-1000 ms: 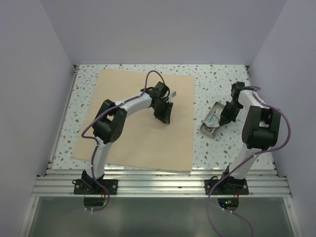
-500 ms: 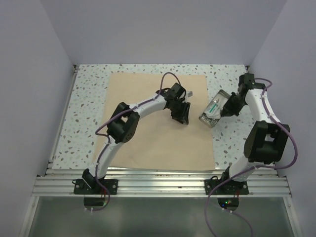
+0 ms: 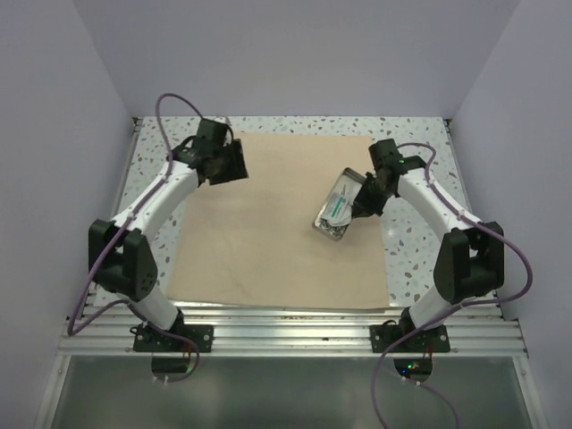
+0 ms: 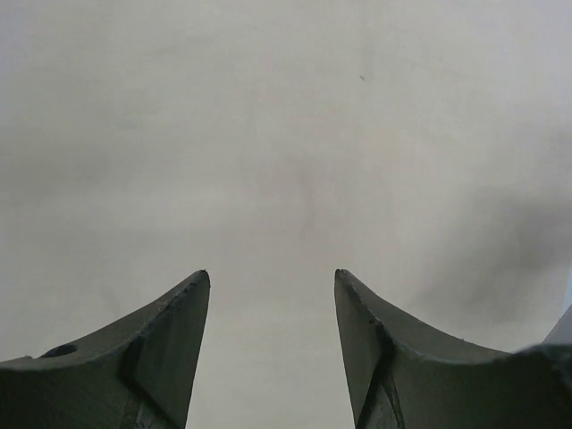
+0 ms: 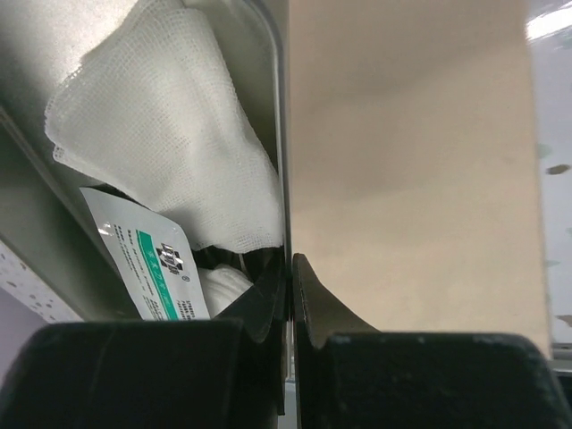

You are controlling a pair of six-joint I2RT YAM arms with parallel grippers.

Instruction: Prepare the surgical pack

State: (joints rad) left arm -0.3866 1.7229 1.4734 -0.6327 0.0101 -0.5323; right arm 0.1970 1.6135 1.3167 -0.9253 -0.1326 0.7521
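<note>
The tan wrap sheet of the surgical pack lies flat across the tabletop. My right gripper is shut on the wall of the small steel tray, holding it above the sheet's right part. In the right wrist view the tray's wall runs between my pinched jaws, with white gauze and a green-printed packet inside. My left gripper hovers open over the sheet's far left corner. The left wrist view shows its fingers apart with only sheet between them.
The speckled white tabletop shows around the sheet. Purple-grey walls close in the left, back and right sides. An aluminium rail runs along the near edge by the arm bases.
The sheet was dragged right, then my left gripper opened, let it go and swung to the far left corner. My right gripper carried the tray left, over the sheet.
</note>
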